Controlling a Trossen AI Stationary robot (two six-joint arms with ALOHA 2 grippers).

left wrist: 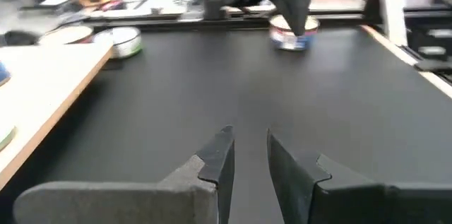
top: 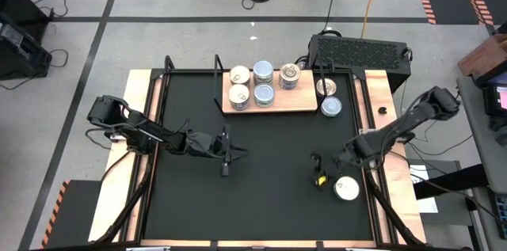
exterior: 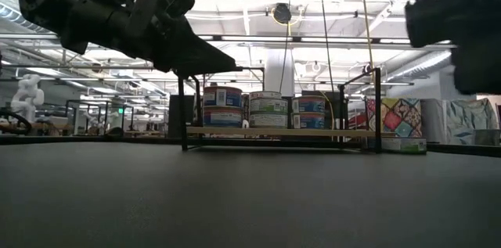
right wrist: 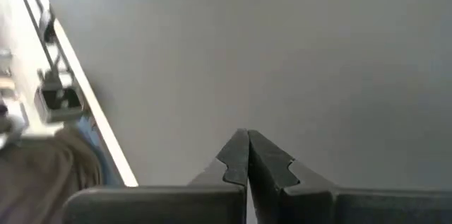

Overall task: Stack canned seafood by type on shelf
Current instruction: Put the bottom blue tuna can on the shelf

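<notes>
The left arm (top: 150, 134) reaches in from the table's left edge, its links running low and nearly level toward the middle. Its left gripper (top: 231, 154) sits near the table's centre, held above the surface; in its own wrist view the two dark fingers (left wrist: 219, 157) stand a narrow gap apart with nothing between them. The right arm (top: 412, 120) comes in from the right edge, angled down and inward. Its right gripper (top: 318, 164) sits right of centre, and its fingers (right wrist: 236, 155) are pressed tip to tip, empty. In the low view both arms appear only as dark shapes overhead, so their height is hard to judge.
</notes>
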